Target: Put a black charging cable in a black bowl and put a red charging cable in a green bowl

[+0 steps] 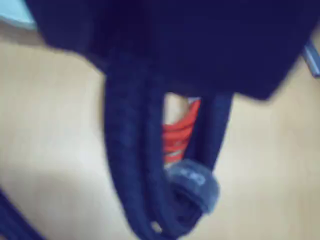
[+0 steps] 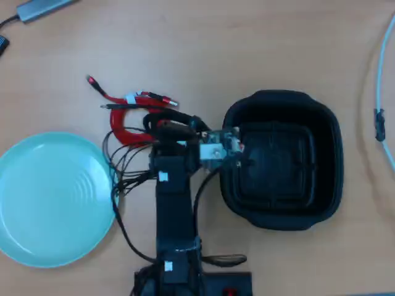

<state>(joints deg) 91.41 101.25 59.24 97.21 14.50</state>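
The hand point(image 2: 162, 123) gripped the black charging cable point(image 1: 135, 165) above the desk point(image 2: 259, 49), beside the red charging cable point(image 2: 126, 102) (red showed through the loop). Risk judged: the dangling loop could snag the black bowl point(image 2: 281, 102) rim and slip free.

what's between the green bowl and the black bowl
In the overhead view the robot arm and its loose black wires stand between the green bowl and the black bowl; the red charging cable lies just above that stretch.
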